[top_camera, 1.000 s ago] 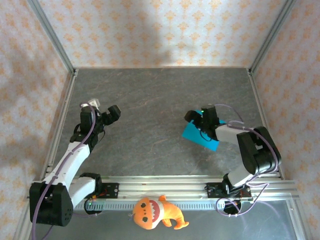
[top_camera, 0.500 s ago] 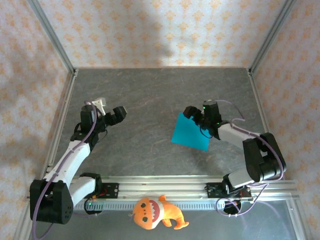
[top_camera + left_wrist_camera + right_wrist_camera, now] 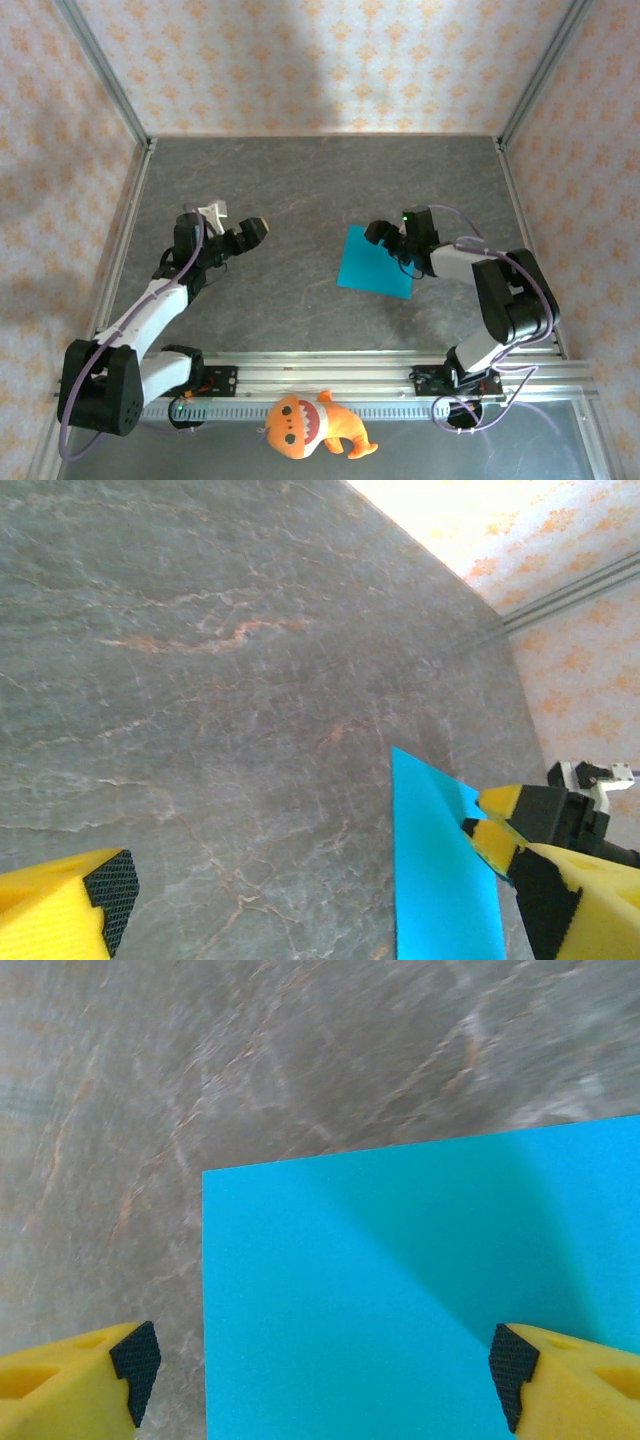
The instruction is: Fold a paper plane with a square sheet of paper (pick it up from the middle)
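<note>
The grey, marble-veined table top (image 3: 300,180) is bare over most of its area, with metal rails along its left, right and near edges and patterned walls behind. The thin, bright cyan-blue square sheet of paper (image 3: 372,265) lies right of centre, turned a little askew to the table edges. Being square, it has no long axis to line up on. It is unfolded, so the task is judged to be at its very start. The sheet is well apart from every rail, with open table to its left and far side for working it. The orange plush toy (image 3: 315,425) sits beyond the near rail, out of the way. The right arm is much the nearer: the right gripper (image 3: 387,234) hangs over the sheet's far part, about midway across, so the paper's middle lies just to its near side. In the right wrist view its jaws are spread wide with nothing clamped, the black pads (image 3: 133,1358) flanking the blue surface (image 3: 400,1300); whether they touch it cannot be told. The left gripper (image 3: 248,233) is well apart to the left, fully spread and empty, and points across bare table toward the sheet (image 3: 440,880). Reaching the middle looks like a short move for the right arm.
</note>
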